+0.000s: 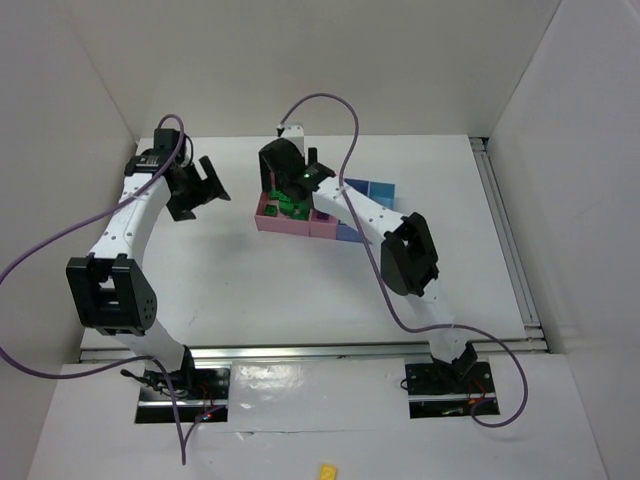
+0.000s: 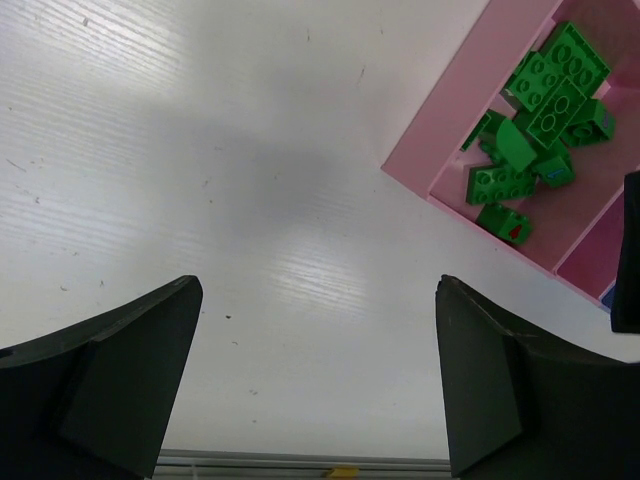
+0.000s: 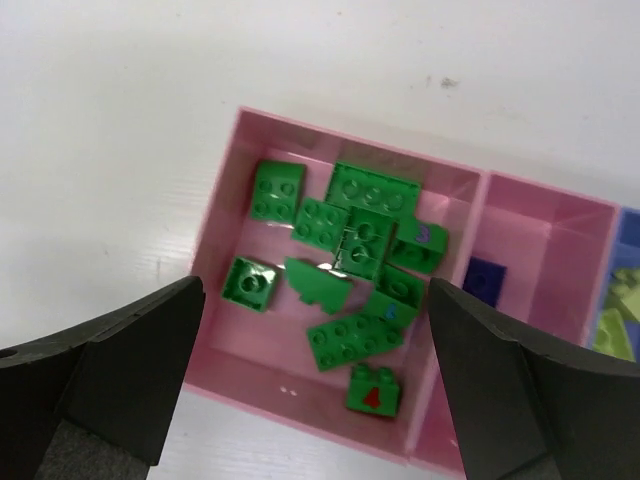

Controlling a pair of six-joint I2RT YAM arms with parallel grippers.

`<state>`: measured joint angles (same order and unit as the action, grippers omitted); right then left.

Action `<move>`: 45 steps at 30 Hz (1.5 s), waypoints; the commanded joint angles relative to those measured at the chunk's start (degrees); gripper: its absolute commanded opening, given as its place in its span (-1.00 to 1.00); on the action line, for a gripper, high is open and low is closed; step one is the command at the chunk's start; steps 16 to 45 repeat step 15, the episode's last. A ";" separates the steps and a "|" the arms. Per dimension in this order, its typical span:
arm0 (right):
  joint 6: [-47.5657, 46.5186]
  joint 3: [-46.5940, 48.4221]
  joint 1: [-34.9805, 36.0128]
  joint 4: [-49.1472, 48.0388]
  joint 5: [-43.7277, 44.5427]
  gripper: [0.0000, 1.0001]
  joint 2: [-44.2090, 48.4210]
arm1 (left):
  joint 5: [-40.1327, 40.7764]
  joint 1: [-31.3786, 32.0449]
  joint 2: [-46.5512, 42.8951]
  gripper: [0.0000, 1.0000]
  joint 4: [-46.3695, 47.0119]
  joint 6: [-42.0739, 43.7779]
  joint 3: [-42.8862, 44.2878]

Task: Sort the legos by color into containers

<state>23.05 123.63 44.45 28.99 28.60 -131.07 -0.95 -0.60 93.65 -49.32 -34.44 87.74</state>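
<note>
The containers are a low tray (image 1: 268, 222) of joined pink, blue and light-blue compartments at the table's middle back. Several green legos (image 3: 345, 255) lie in the left pink compartment (image 3: 228, 200). One dark purple-blue brick (image 3: 485, 280) lies in the adjoining pink compartment. Pale yellow-green bricks (image 3: 620, 305) show in a blue compartment at the right edge. My right gripper (image 3: 318, 385) hangs open and empty above the green pile. My left gripper (image 2: 320, 380) is open and empty over bare table, left of the tray (image 2: 450, 120). No beige brick shows.
White walls close the table in on three sides. Aluminium rails run along the right edge (image 1: 510, 230) and the front edge (image 1: 320, 350). A lone bright yellow brick (image 1: 327, 470) lies off the table in front of the arm bases.
</note>
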 commanded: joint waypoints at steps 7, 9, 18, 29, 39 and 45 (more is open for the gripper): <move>6.74 -23.92 -4.10 5.89 12.34 1.00 25.93 | -2.13 -0.01 -8.65 1.00 3.35 0.77 -7.49; 7.45 -28.25 -5.15 7.13 13.06 1.00 30.66 | -1.42 -0.01 -11.19 1.00 4.14 0.77 -10.20; 9.99 -41.19 -9.72 10.28 13.68 1.00 37.73 | -2.12 -0.01 -18.23 1.00 8.10 1.30 -18.31; 9.99 -41.19 -9.72 10.28 13.68 1.00 37.73 | -2.12 -0.01 -18.23 1.00 8.10 1.30 -18.31; 9.99 -41.19 -9.72 10.28 13.68 1.00 37.73 | -2.12 -0.01 -18.23 1.00 8.10 1.30 -18.31; 9.99 -41.19 -9.72 10.28 13.68 1.00 37.73 | -2.12 -0.01 -18.23 1.00 8.10 1.30 -18.31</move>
